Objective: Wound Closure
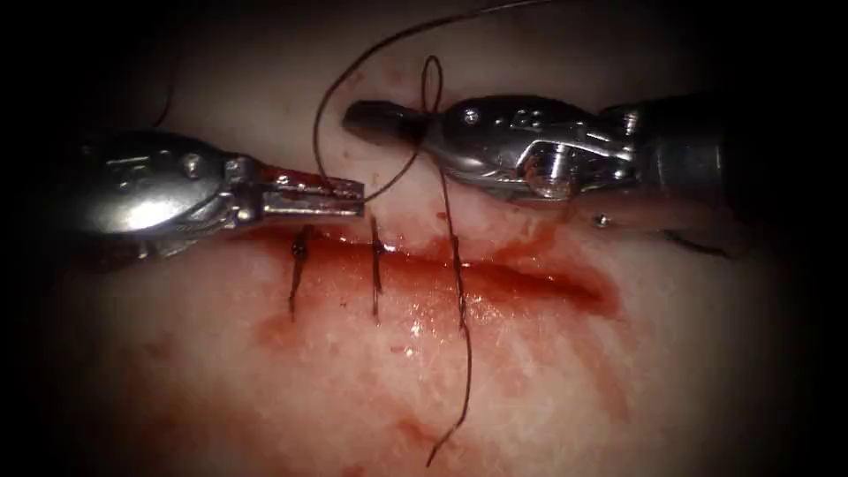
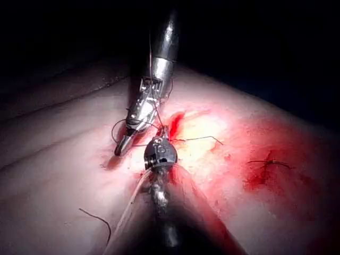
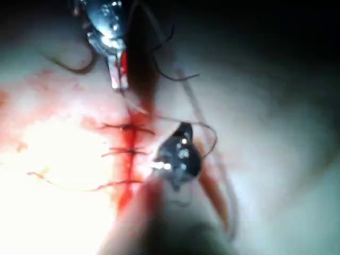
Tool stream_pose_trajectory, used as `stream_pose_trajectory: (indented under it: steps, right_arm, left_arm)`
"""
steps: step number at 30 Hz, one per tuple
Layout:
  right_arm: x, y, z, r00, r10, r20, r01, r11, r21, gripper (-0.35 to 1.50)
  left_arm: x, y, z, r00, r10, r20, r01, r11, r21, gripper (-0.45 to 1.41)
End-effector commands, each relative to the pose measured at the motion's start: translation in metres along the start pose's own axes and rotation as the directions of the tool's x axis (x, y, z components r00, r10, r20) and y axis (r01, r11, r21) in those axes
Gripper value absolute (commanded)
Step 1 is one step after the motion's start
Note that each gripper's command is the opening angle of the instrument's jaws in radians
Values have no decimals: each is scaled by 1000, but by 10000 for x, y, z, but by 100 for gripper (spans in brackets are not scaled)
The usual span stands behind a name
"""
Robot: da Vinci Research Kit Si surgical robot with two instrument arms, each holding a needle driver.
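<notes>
- our left hand [image 1: 349, 196], jaws closed, pinches the thread [image 1: 322, 132] just left of the open stitch, on the far side of the cut [image 1: 495, 278].
- our right hand [image 1: 375, 119], jaws closed, carries a thread loop [image 1: 431, 84] around them, pointing left; the free tail [image 1: 461, 371] runs toward us across the tissue [image 1: 618, 389].

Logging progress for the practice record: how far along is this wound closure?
Done: two stitches cross the cut at its left end, and a third thread crosses further right. In hand: the left tool is shut on the thread, which loops around the right tool; no needle is visible. Left: the cut's right stretch lies open, with red fluid along it.
</notes>
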Motion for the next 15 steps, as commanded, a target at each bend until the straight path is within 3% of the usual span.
stream_pose_trajectory:
  steps: [1,5,9,15]
  right_arm:
    - [0,4,6,999,22,-28,-22,999,23,-20]
    - [13,6,-4,981,108,-162,-81,983,165,-13]
    - [25,-8,-14,964,135,-229,-68,959,276,-15]
    - [30,-21,-37,954,155,-256,-58,935,351,-20]
  left_arm:
    - [-8,-1,9,1000,0,0,0,1000,-4,-45]
    - [-26,-13,19,999,9,-45,-10,1000,-13,-45]
    - [-43,-30,23,996,23,-82,-24,1000,-14,-45]
    - [-54,-44,18,995,25,-94,-26,1000,-9,-45]
